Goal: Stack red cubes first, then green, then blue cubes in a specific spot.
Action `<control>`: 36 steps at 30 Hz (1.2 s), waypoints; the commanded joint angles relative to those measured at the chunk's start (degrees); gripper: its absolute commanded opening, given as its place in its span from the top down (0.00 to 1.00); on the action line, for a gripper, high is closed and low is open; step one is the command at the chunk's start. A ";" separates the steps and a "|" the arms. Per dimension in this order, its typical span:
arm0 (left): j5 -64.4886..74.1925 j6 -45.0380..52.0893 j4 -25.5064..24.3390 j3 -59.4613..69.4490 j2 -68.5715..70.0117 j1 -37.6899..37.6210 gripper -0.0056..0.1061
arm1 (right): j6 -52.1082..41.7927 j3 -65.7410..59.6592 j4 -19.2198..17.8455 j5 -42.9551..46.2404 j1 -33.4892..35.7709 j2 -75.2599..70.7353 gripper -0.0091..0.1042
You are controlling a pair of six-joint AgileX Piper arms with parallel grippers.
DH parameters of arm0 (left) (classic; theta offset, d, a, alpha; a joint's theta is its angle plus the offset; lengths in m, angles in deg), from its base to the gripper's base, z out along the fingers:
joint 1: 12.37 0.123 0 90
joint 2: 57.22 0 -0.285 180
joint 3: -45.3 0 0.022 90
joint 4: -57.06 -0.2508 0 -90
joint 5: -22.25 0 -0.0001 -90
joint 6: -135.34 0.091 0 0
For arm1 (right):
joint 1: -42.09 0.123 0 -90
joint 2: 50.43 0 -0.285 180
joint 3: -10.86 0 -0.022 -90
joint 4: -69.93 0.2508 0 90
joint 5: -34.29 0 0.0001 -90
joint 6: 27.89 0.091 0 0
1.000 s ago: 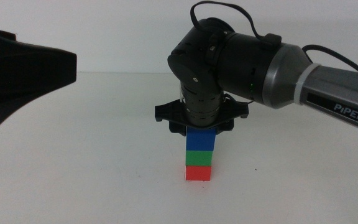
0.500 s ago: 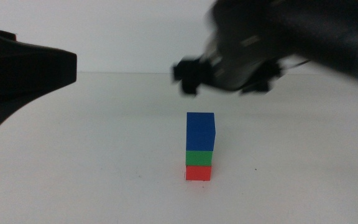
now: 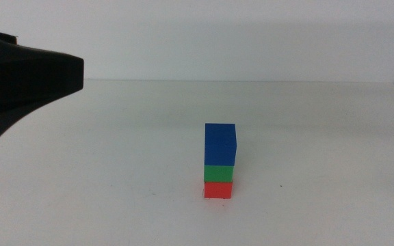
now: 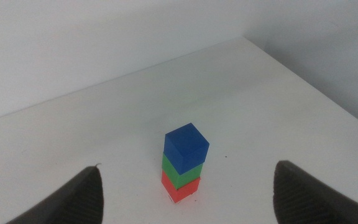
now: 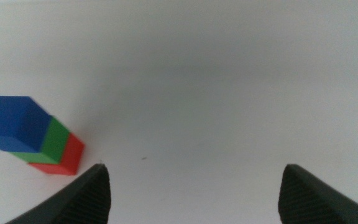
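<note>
while the three cubes stand as one column on the white table [image 3: 115, 171], neither arm touches them. the red cube [image 3: 218, 189] sits at the bottom, directly on the table; the green cube [image 3: 219, 173] rests on top of it, and the blue cube [image 3: 220, 144] caps the stack. in the middle view the column stands upright a little right of the picture's centre, its front faces roughly flush, the blue cube looking slightly wider than the two beneath it. a faint dark speck lies on the table just to the right of the base.

the left gripper [image 4: 188, 196] hangs above and back from the stack, its two dark jaws spread wide apart with nothing between them; through its wrist camera the column shows in the gap between the jaws, well clear of both. in the middle view this gripper appears as a large dark wedge [image 3: 19, 85] at the left edge, close to the camera and well apart from the cubes.

the right gripper [image 5: 194, 190] is also wide open and holds nothing. its wrist camera looks down on bare table, with the stack off to one side, beyond the jaw nearer to it and not between the jaws; from there the blue top face, a green side and a red side are all visible. in the middle view only a small dark sliver shows at the right edge, too little to say what it is.
</note>
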 commanded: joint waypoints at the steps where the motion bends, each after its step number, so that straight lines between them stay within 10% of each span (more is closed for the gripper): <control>1: -0.81 -0.12 -0.24 -0.29 0.15 -0.07 0.11 | -10.54 -5.00 6.78 5.74 -7.76 -5.71 0.18; 8: -0.81 -0.12 -0.24 -0.29 0.15 -0.07 0.11 | -26.34 -13.80 21.43 14.63 -21.41 -13.88 0.18; 26: -4.15 -0.89 -7.78 10.89 6.73 0.94 0.11 | -26.22 -14.61 19.74 16.29 -21.52 -14.22 0.18; 36: -21.14 -2.26 -6.92 29.86 21.96 22.26 0.11 | -26.22 -14.61 19.72 16.46 -21.52 -14.22 0.18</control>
